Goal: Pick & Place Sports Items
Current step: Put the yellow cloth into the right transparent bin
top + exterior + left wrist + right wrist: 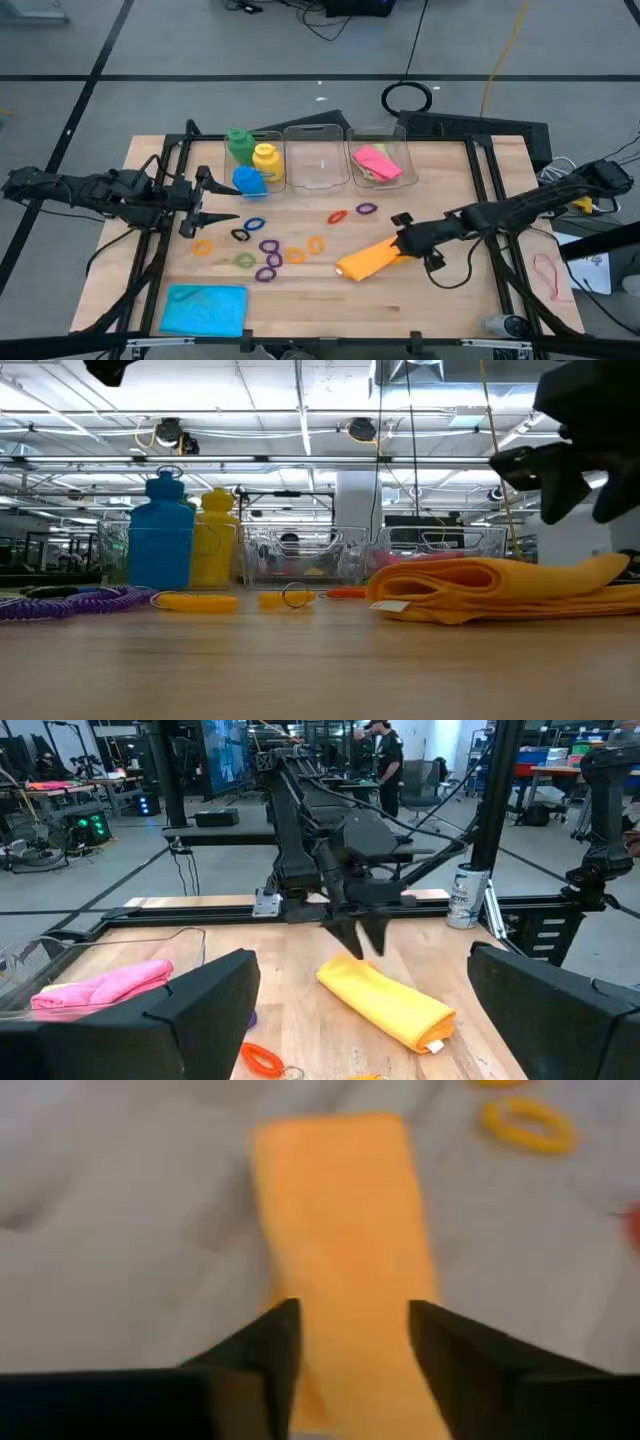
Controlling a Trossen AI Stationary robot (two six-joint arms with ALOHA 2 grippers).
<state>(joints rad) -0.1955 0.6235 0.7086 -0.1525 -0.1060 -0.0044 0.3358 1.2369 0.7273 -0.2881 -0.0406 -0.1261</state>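
A folded orange cloth (368, 260) lies flat on the table, right of centre. My right gripper (400, 232) hangs open just above its right end (600, 575), clear of it, fingers slanting down on either side of the cloth's width (340, 1210). My left gripper (205, 205) waits open at the table's left, pointing level. Green (238, 143), yellow (265, 160) and blue (248, 180) bottles stand upright at the far left. Several small rings (270, 255) lie scattered mid-table. A pink cloth (378, 163) lies in a clear bin. A blue cloth (205, 308) lies flat at the near left.
Clear plastic bins (320, 160) stand in a row along the far edge. Black frame rails (490, 190) run down both sides of the table. A can (500, 323) stands at the near right corner, and a red cord (545, 275) lies by the right edge.
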